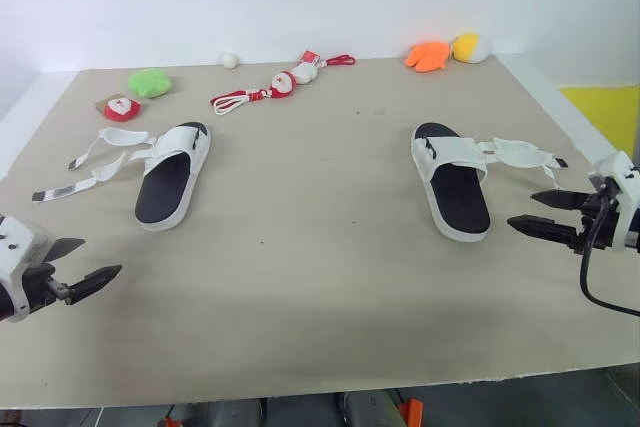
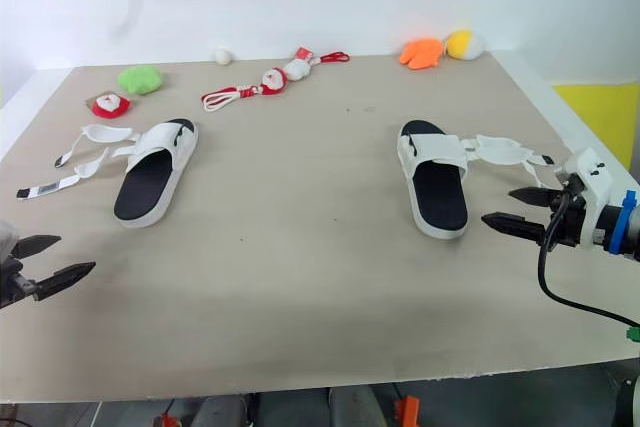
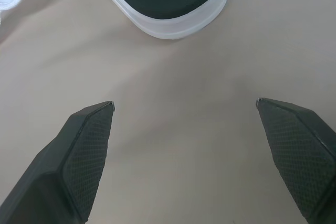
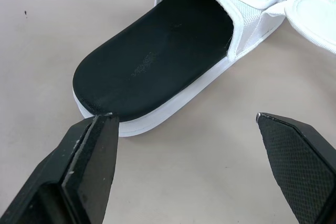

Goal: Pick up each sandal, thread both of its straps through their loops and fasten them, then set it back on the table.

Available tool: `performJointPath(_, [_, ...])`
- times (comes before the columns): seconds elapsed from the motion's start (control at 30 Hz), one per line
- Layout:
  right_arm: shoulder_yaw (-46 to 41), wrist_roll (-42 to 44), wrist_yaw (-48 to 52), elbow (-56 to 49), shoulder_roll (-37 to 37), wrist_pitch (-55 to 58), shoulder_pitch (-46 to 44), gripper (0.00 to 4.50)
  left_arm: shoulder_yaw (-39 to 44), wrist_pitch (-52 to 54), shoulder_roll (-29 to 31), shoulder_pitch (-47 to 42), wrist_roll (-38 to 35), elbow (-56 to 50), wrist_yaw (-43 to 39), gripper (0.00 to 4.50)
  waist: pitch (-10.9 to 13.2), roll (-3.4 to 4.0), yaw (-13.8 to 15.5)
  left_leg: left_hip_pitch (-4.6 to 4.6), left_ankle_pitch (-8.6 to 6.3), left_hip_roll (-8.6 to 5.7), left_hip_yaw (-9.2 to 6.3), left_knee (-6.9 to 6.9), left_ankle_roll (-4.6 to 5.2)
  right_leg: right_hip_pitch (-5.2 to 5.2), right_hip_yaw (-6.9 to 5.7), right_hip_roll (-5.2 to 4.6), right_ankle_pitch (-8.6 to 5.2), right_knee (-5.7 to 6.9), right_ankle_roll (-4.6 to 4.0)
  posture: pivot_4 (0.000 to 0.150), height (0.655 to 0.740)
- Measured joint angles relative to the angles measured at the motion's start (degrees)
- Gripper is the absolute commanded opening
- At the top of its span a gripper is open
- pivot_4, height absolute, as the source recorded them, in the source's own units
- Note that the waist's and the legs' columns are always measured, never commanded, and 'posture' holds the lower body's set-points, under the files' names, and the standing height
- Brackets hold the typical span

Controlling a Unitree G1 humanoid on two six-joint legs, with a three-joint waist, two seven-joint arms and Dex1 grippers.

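Table (image 1: 320, 337), beige top, carried two white sandals with black footbeds, both lying flat, sole down. Left sandal (image 1: 172, 175) lay on the robot's left half, its two straps (image 1: 95, 162) unfastened and splayed outward to the left. Left gripper (image 1: 102, 257) hovered near the table's front left corner, jaws wide apart and holding nothing; that sandal lay well apart, ahead of the fingertips. Right sandal (image 1: 452, 182) lay on the right half, straps (image 1: 520, 154) loose and spread to the right. Right gripper (image 1: 522, 209) was spread wide and empty, just beside that sandal's heel on its outer side, not touching. Small plush toys (image 1: 150, 82) sat along the far edge.
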Motion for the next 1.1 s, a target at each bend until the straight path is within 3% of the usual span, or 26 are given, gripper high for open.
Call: performJointPath(1.1, [-1.2,0.0,-1.8,2.7,0.5,-3.3,0.2,4.5,-0.8,4.6,-0.3,-4.6,-2.9,-0.6,-2.2,4.47,0.0,0.0,0.0,-0.01,0.01,0.02,0.05,0.2,0.01,0.04,0.02,0.02,0.16,0.03,0.09,0.15,0.74])
